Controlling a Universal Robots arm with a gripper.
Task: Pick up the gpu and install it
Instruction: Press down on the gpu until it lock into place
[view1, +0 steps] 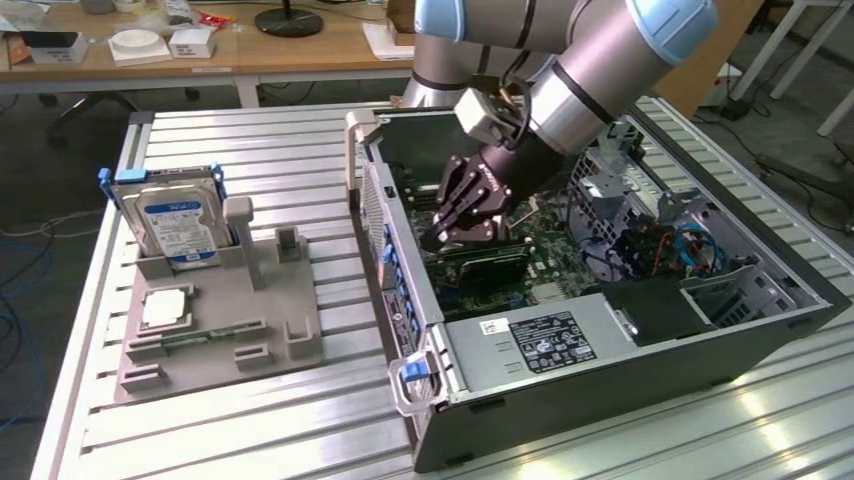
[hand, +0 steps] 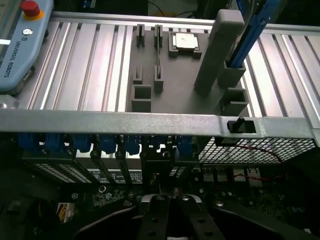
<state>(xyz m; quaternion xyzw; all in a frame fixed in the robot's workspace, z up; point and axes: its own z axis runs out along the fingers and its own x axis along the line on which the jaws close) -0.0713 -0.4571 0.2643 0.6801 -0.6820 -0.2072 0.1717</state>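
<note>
Seen from the exterior view, the nearest thing is the open computer case (view1: 627, 330), lying on its side on the slatted metal table (view1: 267, 430), with the labelled power supply (view1: 541, 345) at its near end and a blue latch (view1: 414, 372) on the near corner. Just beyond the power supply, down on the motherboard (view1: 554, 265), lies the gpu (view1: 487, 262) — a thin dark card set among the slots, close to the case wall on the exterior view's left. The gripper (view1: 454, 228) is inside the case directly over that card, fingers clenched together and pressing at its top edge; whether they pinch the card or only bear on it cannot be told. The case wall and its row of blue slot clips (hand: 105, 144) stand close beside the card, and a drive cage with blue and red cables (view1: 674, 245) crowds the exterior view's right side.

On the exterior view's left, apart from the case, sits a grey parts holder (view1: 220, 320). It carries a small processor chip (view1: 167, 308) and a narrow memory stick (view1: 200, 335), and at its far end the silver hard drive (view1: 174, 222) stands upright in a blue frame. Farther back, a wooden desk (view1: 267, 50) holds small boxes — and the arm (view1: 601, 60) reaches in from there.
</note>
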